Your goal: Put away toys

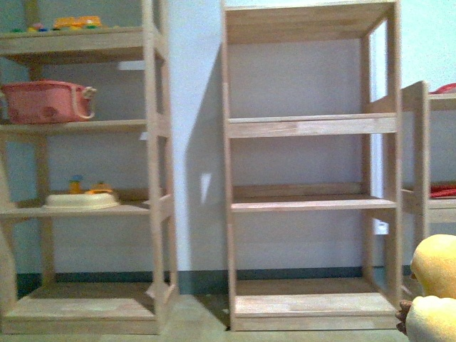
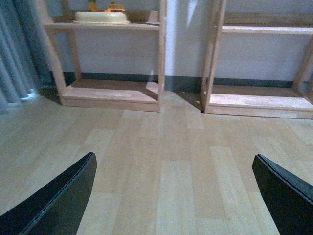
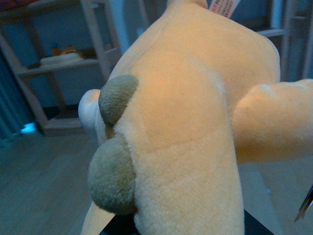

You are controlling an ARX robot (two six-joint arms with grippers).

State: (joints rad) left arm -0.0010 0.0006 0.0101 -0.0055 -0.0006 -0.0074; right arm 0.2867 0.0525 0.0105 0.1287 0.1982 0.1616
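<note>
The left gripper (image 2: 173,196) is hanging low over the pale plank floor (image 2: 171,147), its two black fingers (image 2: 58,205) spread wide apart. The right gripper (image 3: 210,223) is clamping the plush animal (image 3: 195,122), which is filling the right wrist view and hiding all but dark slivers of the fingers. In the front view, the plush is showing at the lower right corner, beside the base of the middle shelf unit (image 1: 310,128). Open floor is stretching from the left gripper to the shelf bases. The left shelf unit (image 1: 153,142) is carrying small colourful toys (image 1: 75,23) on its top board. A pink basket (image 1: 46,101), its contents hidden, is sitting one board down. Below that, a cream tray (image 1: 80,201) is holding orange pieces (image 1: 100,189).
</note>
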